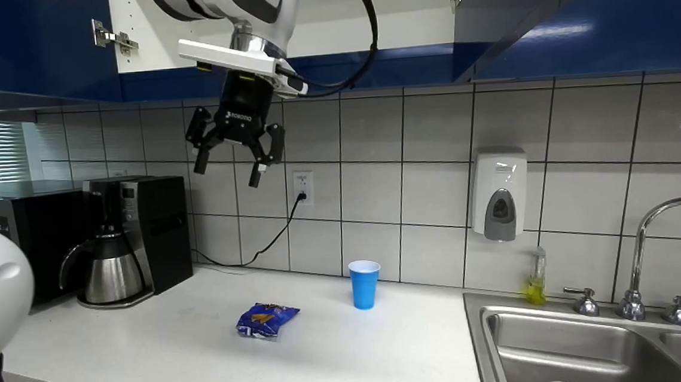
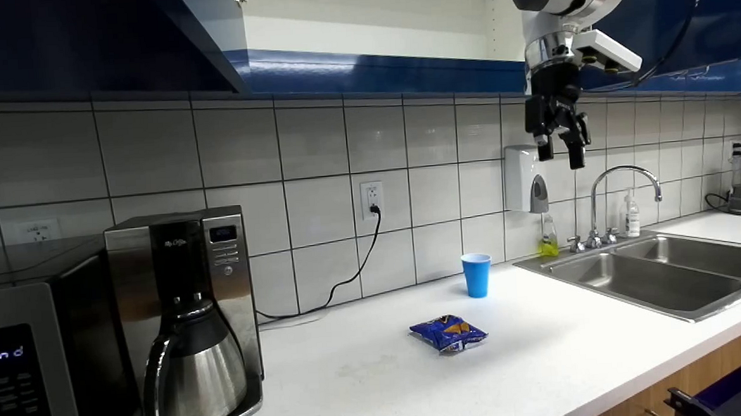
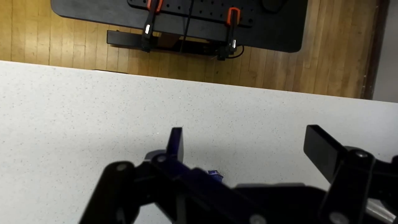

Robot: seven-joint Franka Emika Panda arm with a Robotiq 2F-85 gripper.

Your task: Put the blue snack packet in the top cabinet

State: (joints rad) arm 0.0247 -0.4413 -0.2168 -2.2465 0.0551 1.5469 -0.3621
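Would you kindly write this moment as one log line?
hand: open, above counter; blue snack packet: lying on counter, not held; top cabinet: open; blue cup: upright on counter

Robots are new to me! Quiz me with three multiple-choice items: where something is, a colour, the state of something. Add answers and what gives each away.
1. Where is the blue snack packet?
A. In the sink
B. On the counter
C. On the microwave

2. What colour is the outside of the cup?
A. Red
B. Yellow
C. Blue

3. How do the robot's fingers stand?
A. Apart, holding nothing
B. Pressed together
C. Gripping the packet

1: B, since both exterior views show it lying there, apart from the cup.
2: C, its outer wall being blue in both exterior views.
3: A, as the wrist view shows a wide gap between them.
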